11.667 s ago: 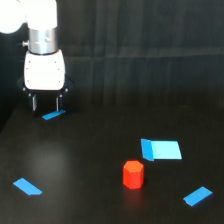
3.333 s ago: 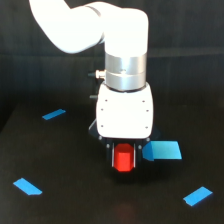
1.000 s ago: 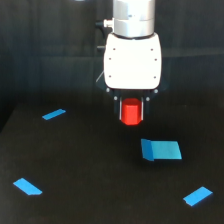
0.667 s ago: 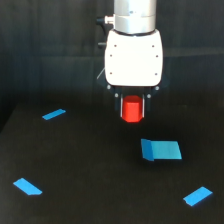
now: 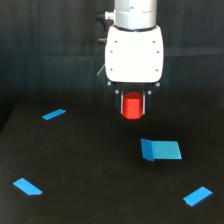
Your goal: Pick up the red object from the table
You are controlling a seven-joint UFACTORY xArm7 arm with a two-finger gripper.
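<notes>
— How is the red object [image 5: 132, 107] to be described?

— A short, stubby block of bright red-orange is seen, its lower edge rounded or faceted (the facets cannot be told apart at this sharpness). It is clamped between the two dark fingers [image 5: 121, 103] of the gripper [image 5: 133, 104], which are closed against its sides, one at its 9 o'clock and one at its 3 o'clock. Its upper part is in view below the white gripper housing [image 5: 134, 52]. It is held clear of the table [image 5: 85, 170], near the centre of the exterior view.

— What else is laid out, taken from the view's left across?

— Four blue pieces are seen on the matte black surface. A small flat blue piece [image 5: 27, 186] lies at about 8 o'clock from the red block, well apart. A thin blue strip [image 5: 54, 114] lies at 9 o'clock, also well apart. A larger blue rectangle [image 5: 160, 149] (its left edge shows a darker side face) is found at about 5 o'clock, near but not beneath the block. A small blue piece [image 5: 198, 196] lies farther out at 4 to 5 o'clock.

— Is anything standing in the way?

— Nothing is touched by the block or the fingers other than each other.
</notes>
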